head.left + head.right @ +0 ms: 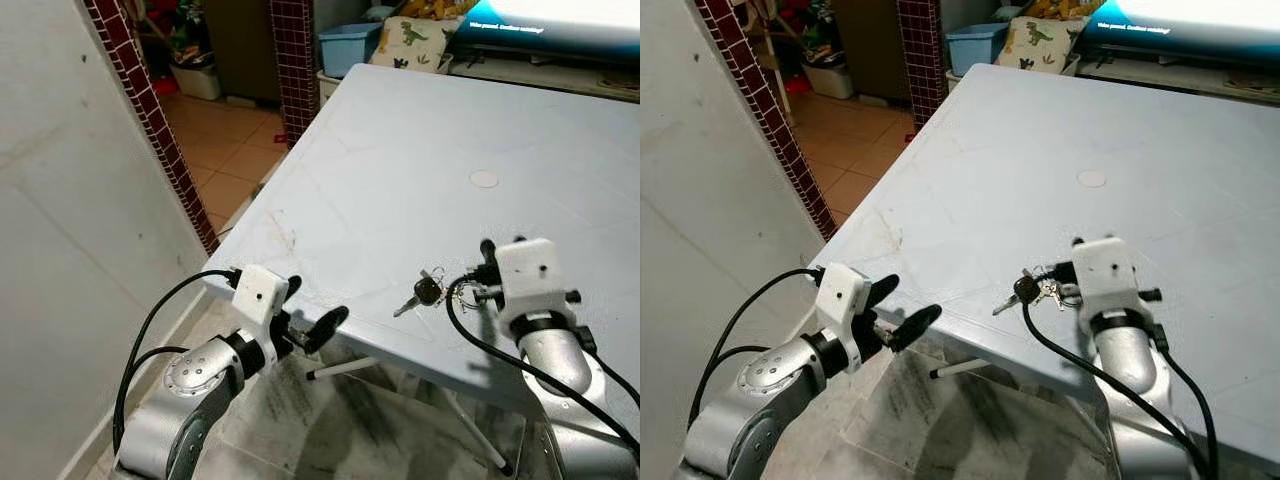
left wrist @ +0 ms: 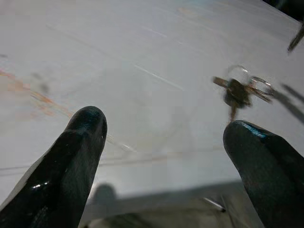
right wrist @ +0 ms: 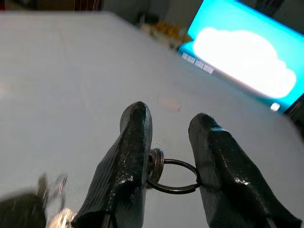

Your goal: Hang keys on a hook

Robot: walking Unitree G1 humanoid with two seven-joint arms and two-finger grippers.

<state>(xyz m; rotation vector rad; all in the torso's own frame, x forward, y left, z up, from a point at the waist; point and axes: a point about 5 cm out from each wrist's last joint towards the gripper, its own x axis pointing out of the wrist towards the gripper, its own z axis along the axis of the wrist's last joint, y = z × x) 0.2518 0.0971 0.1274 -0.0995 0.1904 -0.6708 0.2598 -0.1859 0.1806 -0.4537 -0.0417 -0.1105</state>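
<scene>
Keys on the table, held by the right gripper

The right gripper (image 3: 168, 156) pinches the key ring (image 3: 172, 175), and the keys (image 1: 432, 291) lie on the pale table (image 1: 400, 150) near its front edge. The left gripper (image 1: 310, 310) hangs open just off that edge. Behind the table are a blue bin (image 1: 348, 44), a bright screen (image 1: 555, 20) and a red tiled post (image 1: 292, 60).
</scene>
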